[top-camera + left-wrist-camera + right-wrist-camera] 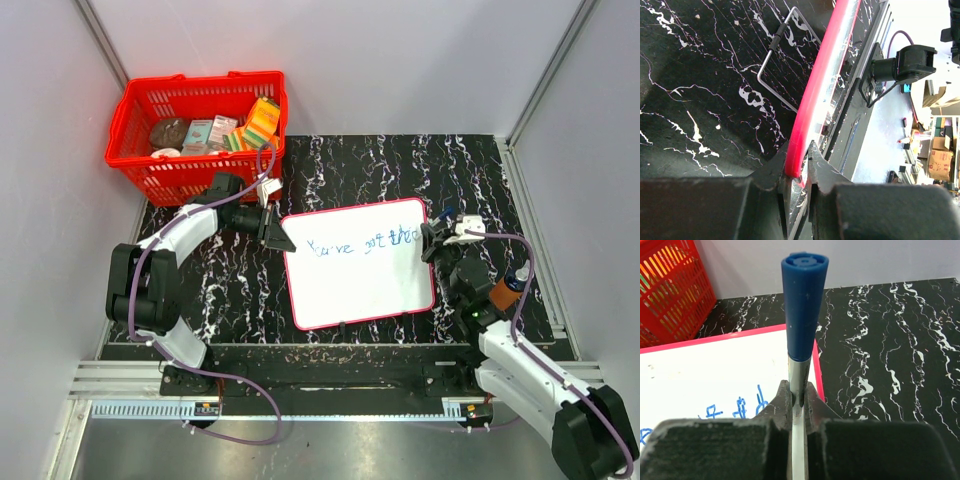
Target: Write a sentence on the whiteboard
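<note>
left pincer (799, 160) is pinched onto the red frame of the whiteboard (360, 285) at its upper-left corner, rim seated deep between the fingers, so the anchor looks solid; board sits mid-surface (480, 180) between the two arms, red basket (135, 140) close by at back left; right pincer (437, 240) is pressed tight on the pale barrel of a marker (804, 305), blue end sticking out over the board's right frame; can't tell from any view whether the writing tip is on the board; sentence (365, 243) runs in blue along the upper part of the board and reads roughly "You've got this", last word ending just beside the right pincer, so I judge we're at the tail of the final word or about to lift; to do it well: hold the left clamp firm so the board doesn't skate, light even pressure on the marker, short strokes, stay inside the frame since there's little white left on the right, then lift straight up rather than dragging off, else it smears the last letters; bent wire loop (777, 65) is the board's stand, propping it up from behind, so avoid shoving the board off it
</note>
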